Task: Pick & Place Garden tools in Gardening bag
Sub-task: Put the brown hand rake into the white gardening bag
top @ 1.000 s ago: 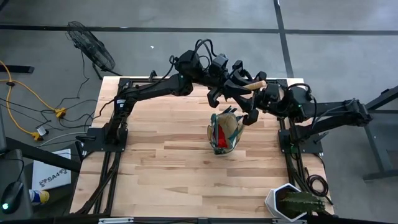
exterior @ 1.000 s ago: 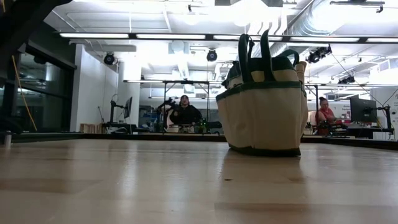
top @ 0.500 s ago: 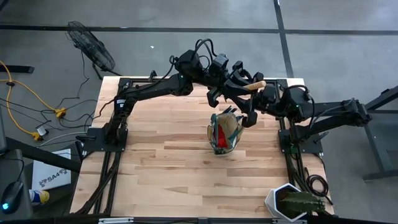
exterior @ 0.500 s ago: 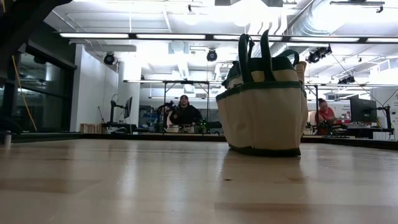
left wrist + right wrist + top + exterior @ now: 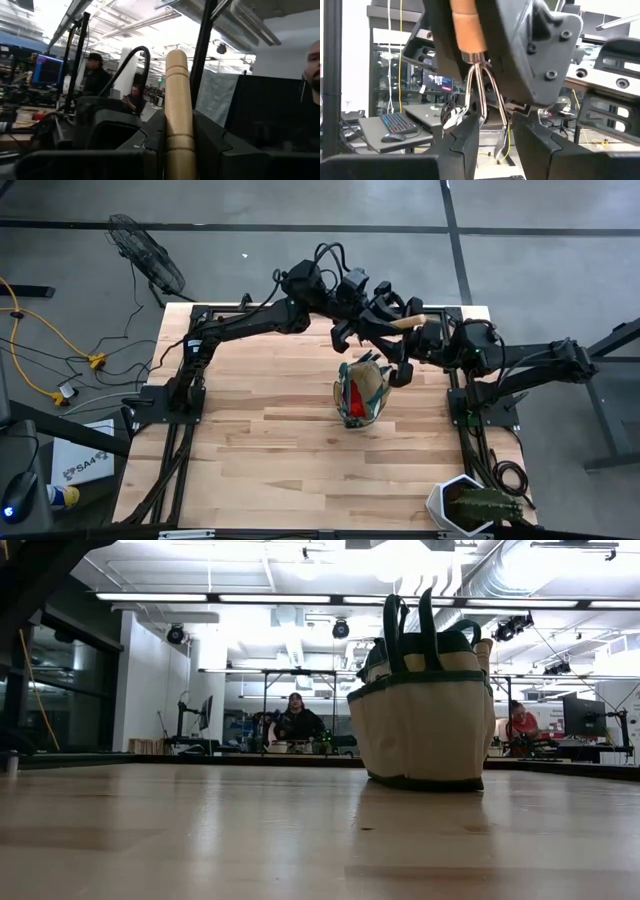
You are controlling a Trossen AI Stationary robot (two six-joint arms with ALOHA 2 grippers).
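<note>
1. Grippers meet in the air over the far side of the table [image 5: 260,430], just beyond the gardening bag [image 5: 360,392]; the two arms crowd together there, the left arm reaching in from the left and the right arm from the right.
2. The left gripper [image 5: 392,322] is clenched on the wooden handle of the fork [image 5: 410,319]; in the left wrist view the pale handle [image 5: 177,120] stands up between its own dark fingers [image 5: 220,145].
3. The right gripper [image 5: 420,340] sits right at that tool. In the right wrist view the fork's metal tines [image 5: 482,95] hang down into the gap between its fingers [image 5: 465,137], with the left gripper's dark body [image 5: 530,55] filling the space just behind. Its jaws stand a little apart at the tines, and I cannot tell whether they press on the metal.
4. The bag stands upright on the table, well clear of the edges, with red fabric [image 5: 352,408] showing inside it.
5. A spiky green plant in a white hexagonal pot [image 5: 470,508] stands at the near right corner, well apart from the bag.
6. People sit at desks in the room beyond the table, and a floor fan [image 5: 150,265] stands on the floor off the far left corner.
</note>
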